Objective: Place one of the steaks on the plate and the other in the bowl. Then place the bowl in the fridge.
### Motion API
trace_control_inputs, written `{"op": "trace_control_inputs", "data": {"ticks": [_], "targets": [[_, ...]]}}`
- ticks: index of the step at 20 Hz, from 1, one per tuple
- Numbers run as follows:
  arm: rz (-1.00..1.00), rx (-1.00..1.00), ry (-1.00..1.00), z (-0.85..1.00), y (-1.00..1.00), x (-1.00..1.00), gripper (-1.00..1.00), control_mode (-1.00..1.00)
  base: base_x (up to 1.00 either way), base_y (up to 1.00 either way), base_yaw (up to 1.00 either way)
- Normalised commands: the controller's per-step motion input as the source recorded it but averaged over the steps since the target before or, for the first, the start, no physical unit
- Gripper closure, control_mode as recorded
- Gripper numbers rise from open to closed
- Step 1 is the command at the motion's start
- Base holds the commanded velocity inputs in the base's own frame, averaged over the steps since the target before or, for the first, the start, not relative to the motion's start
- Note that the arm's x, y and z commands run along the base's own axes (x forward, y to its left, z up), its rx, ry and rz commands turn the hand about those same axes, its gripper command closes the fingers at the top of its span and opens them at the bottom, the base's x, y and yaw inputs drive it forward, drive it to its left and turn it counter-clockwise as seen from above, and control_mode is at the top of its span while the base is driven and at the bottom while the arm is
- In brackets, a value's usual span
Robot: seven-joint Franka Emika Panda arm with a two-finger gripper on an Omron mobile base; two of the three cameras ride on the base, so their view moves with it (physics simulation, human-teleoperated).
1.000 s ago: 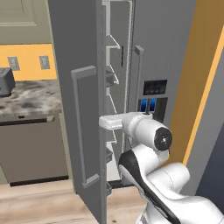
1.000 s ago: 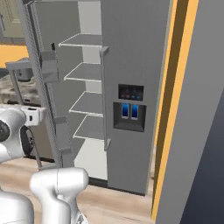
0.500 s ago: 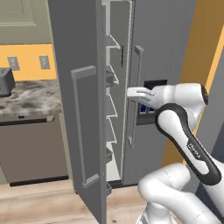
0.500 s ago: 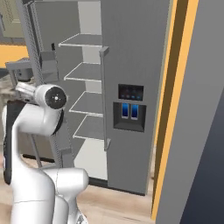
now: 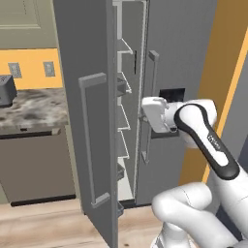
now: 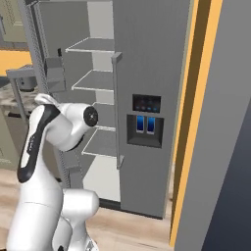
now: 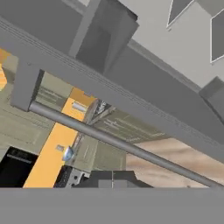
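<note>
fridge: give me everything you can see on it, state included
The fridge is tall, dark grey and two-doored. Its left door stands swung open, long silver handle on its outer face and bins on its inner side. Inside are pale grey shelves, with nothing visible on them. The right door is shut and carries a dispenser with blue-lit panels. It stands on the wood floor.

Tall two-door fridge (image 5: 179, 58): left door (image 5: 87, 121) swung open, shelves (image 6: 93, 78) inside; stone counter (image 5: 29, 109) to its left.
</note>
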Motion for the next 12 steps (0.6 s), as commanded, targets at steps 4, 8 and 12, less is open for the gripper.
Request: {"op": "trace_control_inputs", "data": {"ticks": [4, 8, 12], "targets": [[0.0, 0.21, 0.04, -0.43, 0.07, 0.41, 1.0, -1.0, 0.0, 0.0, 0.0], [0.0, 0.18, 0.16, -0.28, 0.01, 0.6, 1.0, -1.0, 0.0, 0.0, 0.0], [0.01, 0.1, 0.27, -0.16, 0.0, 0.74, 1.0, -1.0, 0.0, 0.0, 0.0]]}}
